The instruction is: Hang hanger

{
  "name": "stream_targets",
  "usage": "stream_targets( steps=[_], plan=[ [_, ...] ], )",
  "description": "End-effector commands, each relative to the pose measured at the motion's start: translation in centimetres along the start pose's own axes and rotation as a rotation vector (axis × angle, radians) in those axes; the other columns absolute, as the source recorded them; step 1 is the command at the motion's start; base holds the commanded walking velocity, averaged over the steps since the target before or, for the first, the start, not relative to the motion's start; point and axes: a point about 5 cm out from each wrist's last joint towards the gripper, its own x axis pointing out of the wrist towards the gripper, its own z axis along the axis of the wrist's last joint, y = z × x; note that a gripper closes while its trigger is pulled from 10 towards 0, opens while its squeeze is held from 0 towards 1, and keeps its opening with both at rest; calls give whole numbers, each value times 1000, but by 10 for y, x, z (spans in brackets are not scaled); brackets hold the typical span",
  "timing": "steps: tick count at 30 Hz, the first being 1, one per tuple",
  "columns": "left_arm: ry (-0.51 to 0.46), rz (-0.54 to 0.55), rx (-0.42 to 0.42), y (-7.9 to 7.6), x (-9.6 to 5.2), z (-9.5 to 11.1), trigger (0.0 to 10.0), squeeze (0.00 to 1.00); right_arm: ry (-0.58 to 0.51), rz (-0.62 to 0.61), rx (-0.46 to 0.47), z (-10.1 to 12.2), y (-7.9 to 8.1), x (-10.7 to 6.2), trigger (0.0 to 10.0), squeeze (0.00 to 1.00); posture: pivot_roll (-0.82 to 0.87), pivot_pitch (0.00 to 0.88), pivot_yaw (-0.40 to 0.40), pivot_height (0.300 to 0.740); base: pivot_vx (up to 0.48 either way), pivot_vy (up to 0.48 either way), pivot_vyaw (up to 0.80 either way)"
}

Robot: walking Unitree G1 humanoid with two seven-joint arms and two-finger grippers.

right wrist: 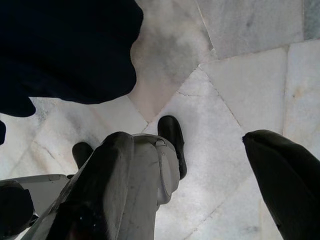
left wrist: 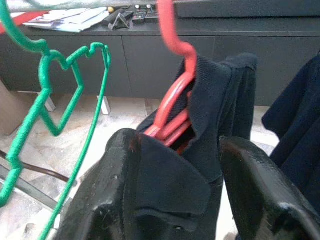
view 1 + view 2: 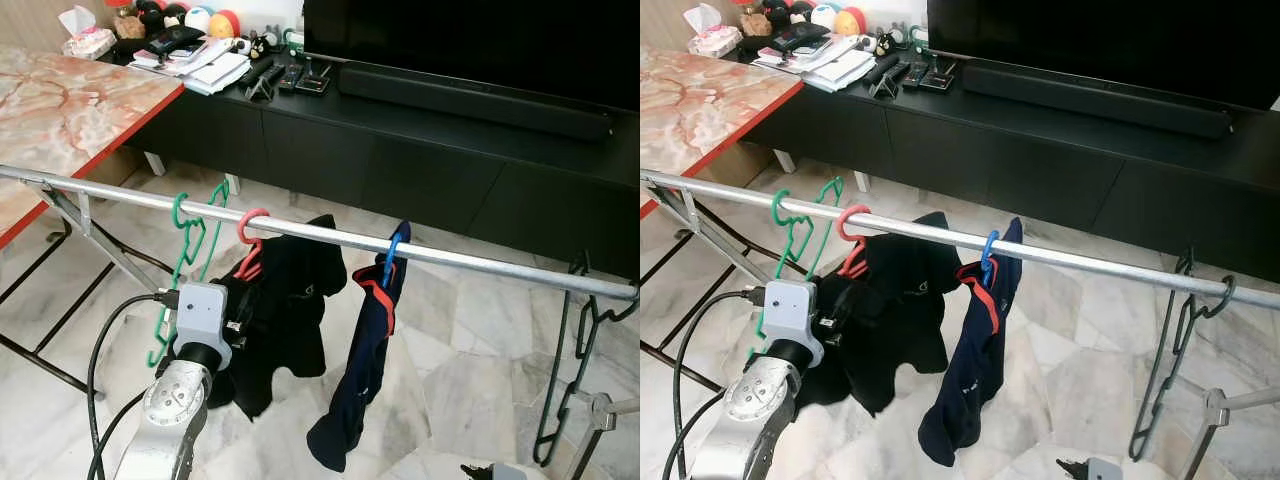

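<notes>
A metal rail crosses in front of me. On it hang an empty green hanger, a red hanger carrying a black shirt, and a blue hanger carrying a navy garment. An empty black hanger hangs at the rail's right end. My left gripper is raised to the black shirt just below the red hanger; its fingers stand open with the shirt's collar between them. My right gripper hangs low, open, pointing at the floor.
A marble-topped table with a red edge stands at the left, its frame under the rail's left end. A long black TV cabinet with clutter runs behind the rail. Marble floor lies below. My own foot shows under the right gripper.
</notes>
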Motion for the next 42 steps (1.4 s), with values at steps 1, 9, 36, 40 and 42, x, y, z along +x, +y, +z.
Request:
stream_targets(
  steps=[1,9,36,40,42],
  plan=[
    [-5,-12,-4,-3,-2,2,10000,0,16,-23,32,-8,-6,-3,10000,0,-46,195,3,740,0,-480,-775],
    [-19,-11,-1,-3,-5,2,10000,0,24,-2,20,-9,-5,-3,10000,0,-44,185,5,740,0,-480,-747],
    [207,25,91,-12,7,-4,10000,0,9,16,30,-7,-3,-2,10000,0,-40,212,2,740,0,-71,-54],
    [289,109,86,-1,6,-13,10000,0,8,14,33,-7,-3,-3,10000,0,-41,218,2,740,0,0,0],
    [310,137,82,3,2,-14,10000,0,9,14,33,-8,-3,-3,10000,0,-37,222,2,740,0,0,0]
  ],
)
